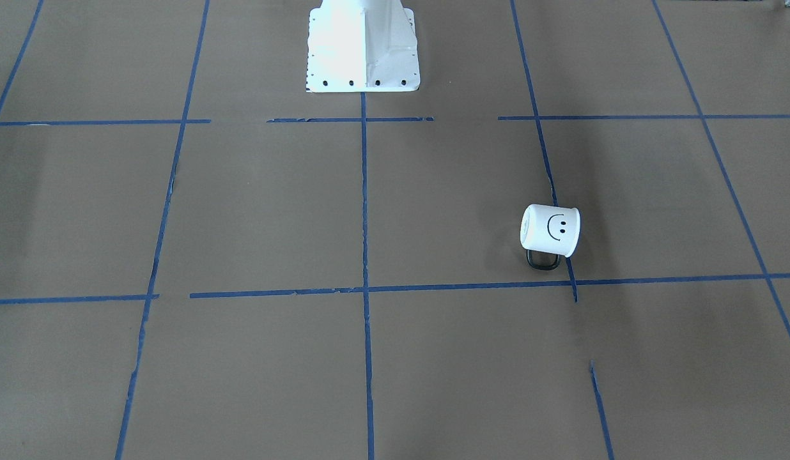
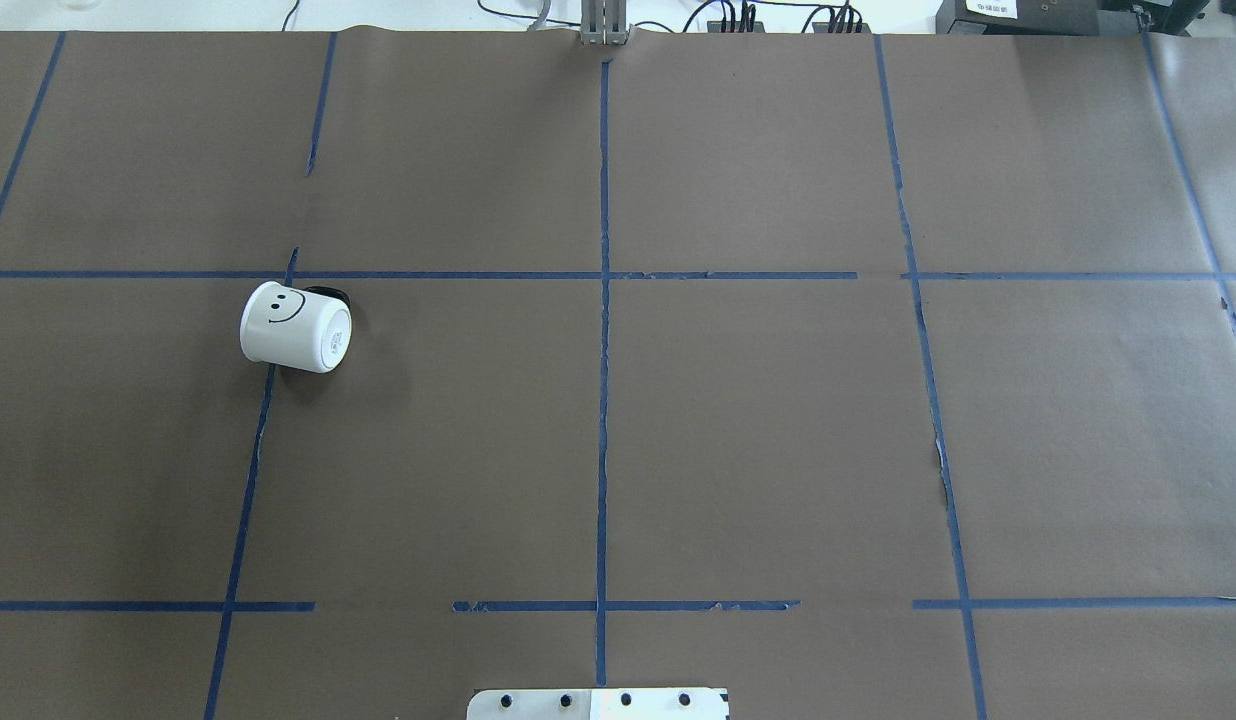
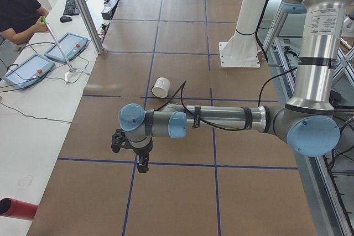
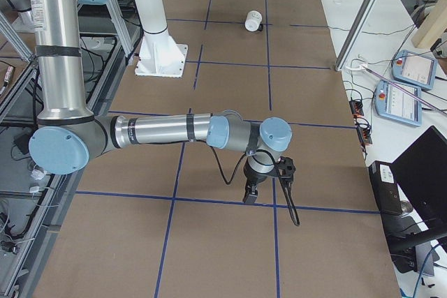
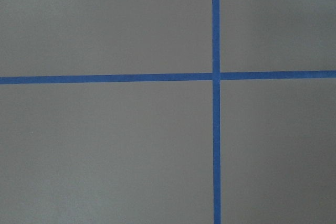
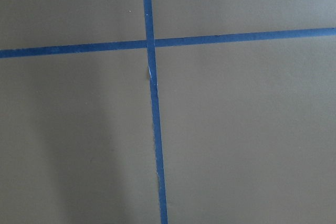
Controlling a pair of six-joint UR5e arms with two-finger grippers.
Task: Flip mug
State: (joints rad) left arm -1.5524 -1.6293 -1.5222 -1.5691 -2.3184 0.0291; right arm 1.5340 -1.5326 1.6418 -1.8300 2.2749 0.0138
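Since the mug (image 1: 550,230) is lying on its side out to the robot's left of the white pedestal (image 1: 363,48) and further out on the table from it, smiley (image 1: 557,227) facing up, it'll prob want to roll. Looks like a light, stiff enamel-type thing w/ a smooth glossy wall, so slippery imo, and it could chip if knocked. Base end points roughly back toward the pedestal and the mouth opens away from it. The black loop handle (image 1: 542,260) sits low against the table on the side farther from the pedestal, so it may be propping the mug a bit. I'd pinch the rim wall, one finger inside, or go across the body, not the handle. The left gripper (image 3: 142,167) hangs above the table further from the pedestal than the mug, well apart from it, nothing between the jaws. The right gripper (image 4: 248,199) is way off on the pedestal's other side. Both are spread open, though the wrist cams only show a blue tape cross (image 5: 216,75) on brown paper (image 5: 105,145).
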